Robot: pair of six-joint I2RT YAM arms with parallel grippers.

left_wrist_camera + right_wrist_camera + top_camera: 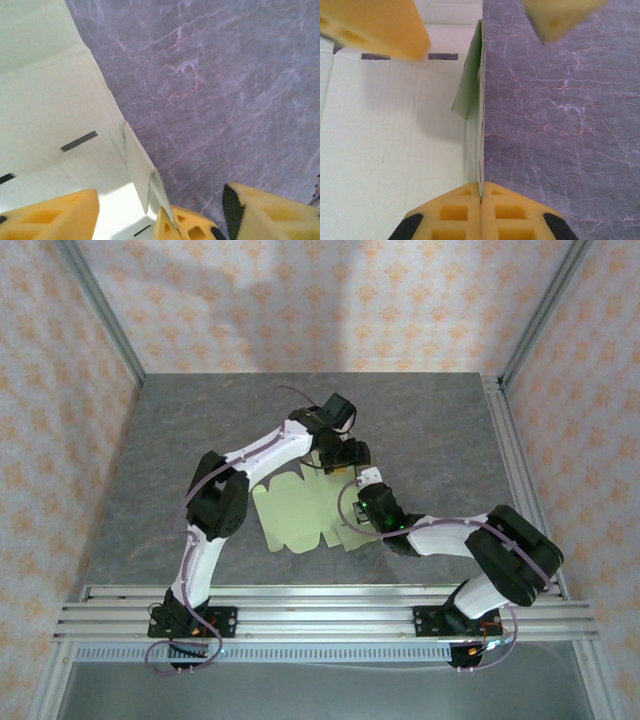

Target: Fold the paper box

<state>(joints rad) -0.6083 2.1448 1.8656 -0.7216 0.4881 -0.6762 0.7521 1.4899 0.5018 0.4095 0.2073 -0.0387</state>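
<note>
Holding flap (474, 95): you had the right gripper (481, 197) clamped shut on this raised edge of the paper box (300, 515), probably to keep the crease upright.
Left gripper (480, 35): fingers stood apart, straddling the flap, gripping nothing.
Box place: lay mostly flat, mid table (430, 420), between arms.

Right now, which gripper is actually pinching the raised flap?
The right gripper: its fingers are shut on the upright flap of the paper box. The left gripper has its jaws apart.

One paper box (295, 515) — one table (430, 420) — two arms: left arm (265, 447), right arm (450, 533).
</note>
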